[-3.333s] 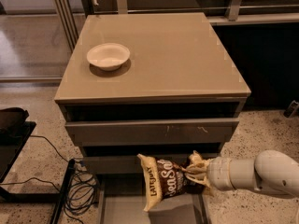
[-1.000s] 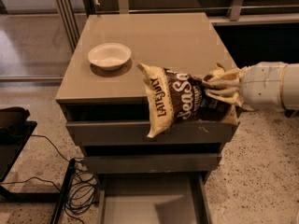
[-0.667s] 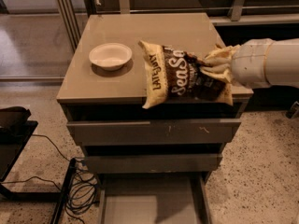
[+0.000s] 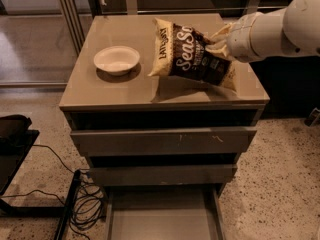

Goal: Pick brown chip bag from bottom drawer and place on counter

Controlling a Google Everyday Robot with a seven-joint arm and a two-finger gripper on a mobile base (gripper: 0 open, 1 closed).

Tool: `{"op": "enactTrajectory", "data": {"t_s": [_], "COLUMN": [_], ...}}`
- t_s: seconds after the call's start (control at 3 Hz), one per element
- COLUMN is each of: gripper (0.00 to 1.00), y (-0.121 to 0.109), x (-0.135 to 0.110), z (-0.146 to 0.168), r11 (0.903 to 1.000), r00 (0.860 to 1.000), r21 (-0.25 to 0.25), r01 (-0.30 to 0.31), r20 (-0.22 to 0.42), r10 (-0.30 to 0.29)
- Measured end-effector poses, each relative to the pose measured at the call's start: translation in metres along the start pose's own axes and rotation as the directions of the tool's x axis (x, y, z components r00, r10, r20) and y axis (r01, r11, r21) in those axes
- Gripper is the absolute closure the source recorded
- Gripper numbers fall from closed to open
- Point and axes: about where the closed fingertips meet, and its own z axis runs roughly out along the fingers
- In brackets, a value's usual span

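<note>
The brown chip bag (image 4: 187,54), dark brown with cream edges and white script, hangs tilted just above the right half of the counter (image 4: 107,86). My gripper (image 4: 218,41) is shut on the bag's right end, coming in from the right on a white arm. The bag's lower edge is close to the counter; I cannot tell whether it touches. The bottom drawer (image 4: 162,219) is pulled open at the bottom of the view, with a bare floor.
A white bowl (image 4: 116,60) sits on the counter's left half. Two shut drawer fronts (image 4: 162,141) lie below the counter. Black cables (image 4: 87,204) and a dark stand are on the speckled floor at the left.
The gripper has lifted the bag from drawer height up over the counter and carried it further back and over the surface. The drawer now shows empty.
</note>
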Motion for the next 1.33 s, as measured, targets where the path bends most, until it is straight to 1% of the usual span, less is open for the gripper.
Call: {"op": "enactTrajectory", "data": {"t_s": [0.33,0.67,1.0,1.33], "gripper": [1.00,1.00,1.00,0.81], "y": [-0.014,-0.016,-0.005,-0.002], "x": [0.011,0.023,0.039,0.037], "z": [0.025,0.044,0.061,0.064], "r11": [0.9969,0.9762,0.9321,0.9257], "r00": [0.996,0.979,0.934,0.927], "r21": [0.064,0.102,0.057,0.047], "r01": [-0.045,-0.192,-0.358,-0.375], "r20": [-0.068,-0.057,-0.006,0.004], "r10": [0.049,0.198,0.359,0.376]}}
